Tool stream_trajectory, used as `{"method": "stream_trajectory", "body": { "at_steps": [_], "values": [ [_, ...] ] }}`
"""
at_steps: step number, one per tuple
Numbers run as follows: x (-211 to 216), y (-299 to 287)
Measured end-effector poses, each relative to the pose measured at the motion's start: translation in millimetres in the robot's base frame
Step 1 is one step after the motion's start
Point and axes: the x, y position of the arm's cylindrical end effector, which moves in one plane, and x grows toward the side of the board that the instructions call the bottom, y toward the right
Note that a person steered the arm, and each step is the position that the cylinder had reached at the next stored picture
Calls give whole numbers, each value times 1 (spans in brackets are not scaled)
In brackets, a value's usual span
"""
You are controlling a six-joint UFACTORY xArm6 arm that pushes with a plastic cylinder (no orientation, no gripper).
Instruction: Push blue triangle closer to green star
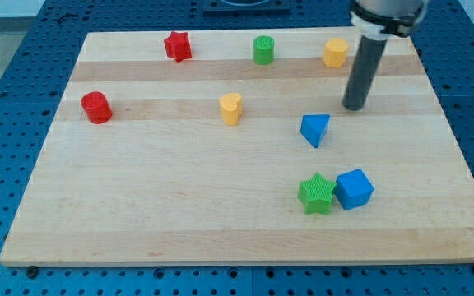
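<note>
Blue triangle [315,130] sits on the bench [179,214], above the green star [316,194]. Your tool is a bare rod holding nothing, its tip [353,107] up-right of the triangle. Push off-centre and you'll likely skew it left or into the blue cube [354,189].

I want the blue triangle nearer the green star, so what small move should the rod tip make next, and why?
Probably slide my tip toward the view's bottom-left into the blue triangle block. My tip sits just above and right of it, apart, while the green star block lies below, toward the view's bottom.
</note>
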Motion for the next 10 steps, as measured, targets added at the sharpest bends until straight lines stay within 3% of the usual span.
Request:
{"method": "stream_trajectory", "body": {
  "at_steps": [2, 3, 10],
  "values": [
    [26, -34],
    [20, -50],
    [77, -52]
  ]
}}
